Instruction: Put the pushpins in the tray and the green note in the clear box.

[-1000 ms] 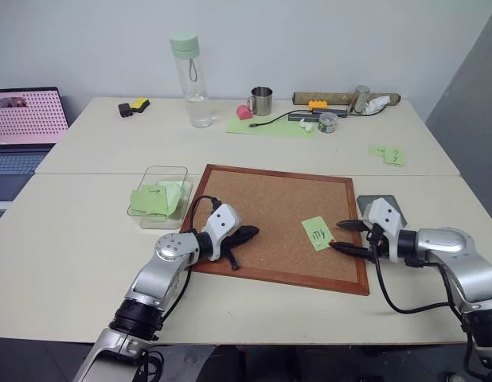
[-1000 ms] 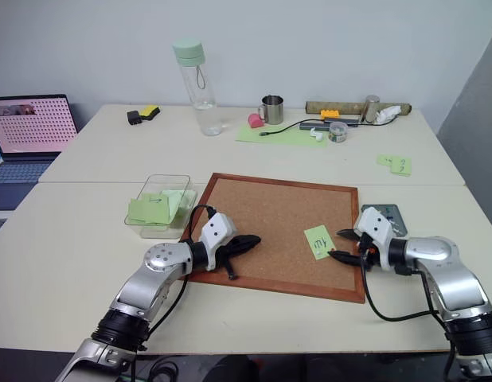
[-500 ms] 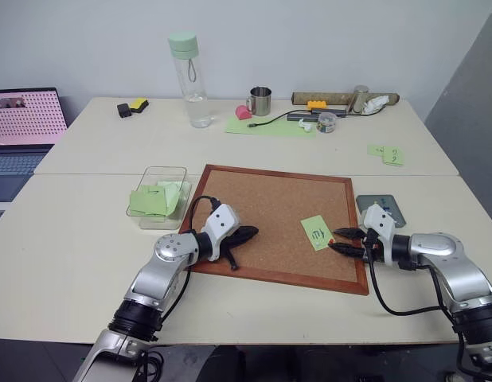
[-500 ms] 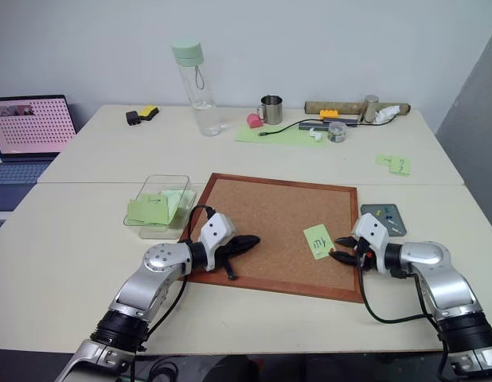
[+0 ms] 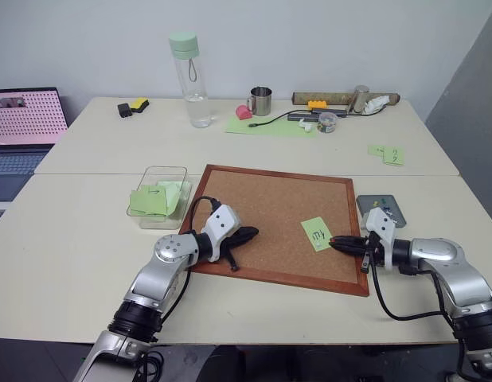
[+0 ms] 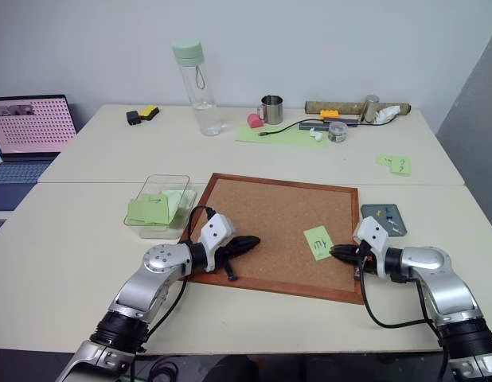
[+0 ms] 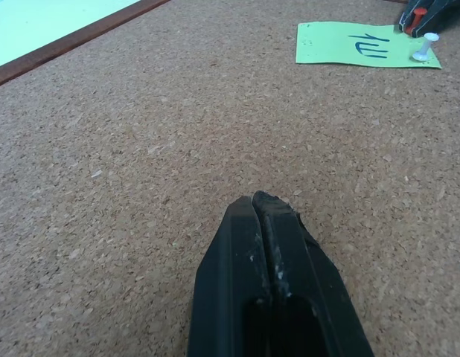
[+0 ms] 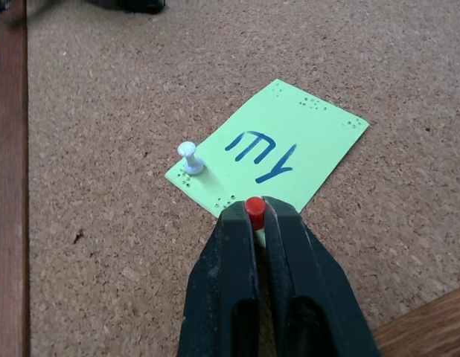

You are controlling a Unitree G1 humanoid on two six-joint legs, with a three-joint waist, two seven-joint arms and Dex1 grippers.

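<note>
On the cork board (image 5: 278, 219), at its right edge, I had the right gripper (image 8: 254, 212) pinched tight on the red pushpin (image 8: 253, 204), still stuck through a corner of the green note (image 8: 271, 152). A second pin, a white pushpin (image 8: 188, 156), stood in the neighbouring corner of that note. Left gripper (image 7: 266, 204) sat pressed together with nothing in it, resting over the board near its left edge. Tray (image 6: 382, 216) lay just off the board's right side, with small pins already in it, I couldn't tell their colours. Clear box (image 5: 159, 193) lay off the board's left side, holding other green notes.

Risks as I judged them: the grip was only on the pin's small head, so a skewed pull could let it slip out and drop. Pulling hard could also drag or tear the note, since the white pin was holding the other corner
</note>
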